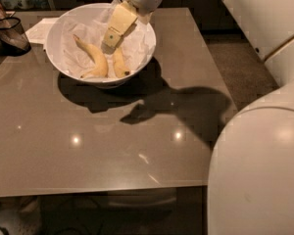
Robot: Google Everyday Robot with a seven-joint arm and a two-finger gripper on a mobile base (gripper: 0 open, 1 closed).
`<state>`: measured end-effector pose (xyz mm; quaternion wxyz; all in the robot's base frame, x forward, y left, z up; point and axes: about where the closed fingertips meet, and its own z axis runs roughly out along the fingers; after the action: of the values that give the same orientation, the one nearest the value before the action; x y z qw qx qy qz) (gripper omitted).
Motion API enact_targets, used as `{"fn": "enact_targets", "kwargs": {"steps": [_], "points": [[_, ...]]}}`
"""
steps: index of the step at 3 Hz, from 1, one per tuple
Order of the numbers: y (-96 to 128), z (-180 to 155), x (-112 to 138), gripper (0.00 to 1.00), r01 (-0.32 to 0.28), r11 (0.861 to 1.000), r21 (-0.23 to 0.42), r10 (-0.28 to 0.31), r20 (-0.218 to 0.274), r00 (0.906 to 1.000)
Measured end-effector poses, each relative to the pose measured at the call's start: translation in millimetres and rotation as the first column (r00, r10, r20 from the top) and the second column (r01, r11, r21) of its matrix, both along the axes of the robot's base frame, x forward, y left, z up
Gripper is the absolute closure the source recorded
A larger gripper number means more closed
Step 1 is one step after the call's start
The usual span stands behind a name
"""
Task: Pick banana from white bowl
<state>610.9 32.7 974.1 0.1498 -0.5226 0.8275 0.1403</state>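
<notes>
The large white bowl [139,58] sits at the far left-centre of the grey table, lined with crumpled white paper. Two bananas lie in it: one curved banana [93,57] on the left and a shorter banana [119,65] beside it on the right. My gripper [110,39] reaches down into the bowl from the far side, its cream-coloured tip just above the upper end of the right banana. It holds nothing that I can see.
A dark glass vessel [7,31] stands at the far left edge of the table [112,146], with white paper [41,29] beside it. My arm's white body [264,155] fills the right foreground. The arm's shadow falls across the table's middle.
</notes>
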Motion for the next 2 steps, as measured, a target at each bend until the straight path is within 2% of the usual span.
{"fn": "enact_targets", "kwargs": {"steps": [1,2], "points": [[4.2,0.1,5.8,0.00,0.019,0.999,0.030,-0.020,0.008,0.9998],[10.7,-1.1,13.7,0.07,0.055,0.997,0.054,-0.055,0.001,0.9985]]}}
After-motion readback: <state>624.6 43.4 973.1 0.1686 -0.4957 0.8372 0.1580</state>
